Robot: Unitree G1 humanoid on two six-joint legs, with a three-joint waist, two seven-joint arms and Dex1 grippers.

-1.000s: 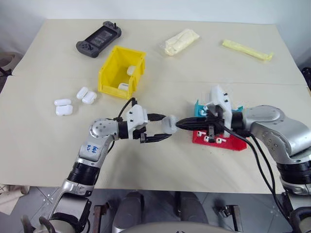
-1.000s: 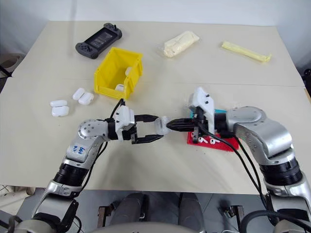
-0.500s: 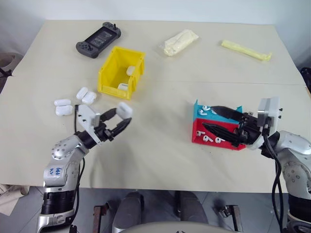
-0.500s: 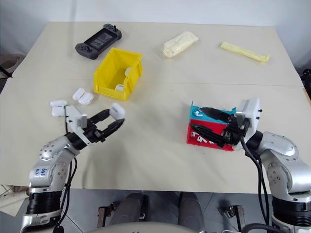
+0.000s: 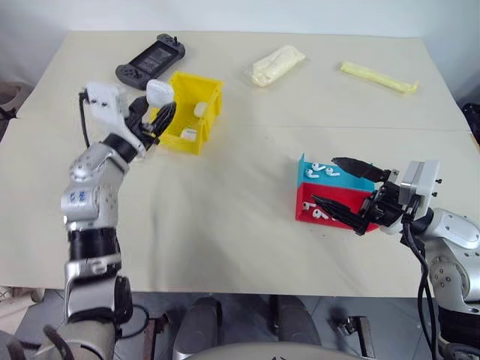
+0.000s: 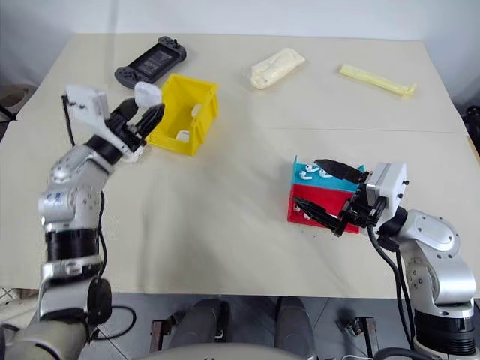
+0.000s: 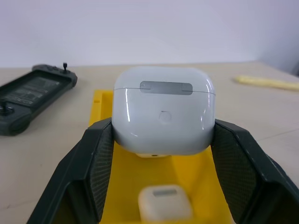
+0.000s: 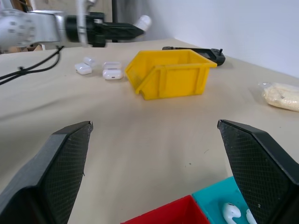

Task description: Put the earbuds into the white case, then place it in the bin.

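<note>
Left eye view: the left gripper [image 5: 155,112], which a second ago was meeting the right at mid-table, is now carrying the white case [image 5: 159,93] up to the near wall of the bin [image 5: 207,113], fingers clamped on its sides, lid closed. The right gripper [image 5: 358,193], shut a moment earlier, is now hanging spread wide and empty above the red tray [image 5: 305,212] and blue tray [image 5: 309,175], where loose earbuds [image 5: 324,170] are lying. Loading looks complete; the drop appears next. Blue handwriting on the left arm is showing, illegible.
</note>
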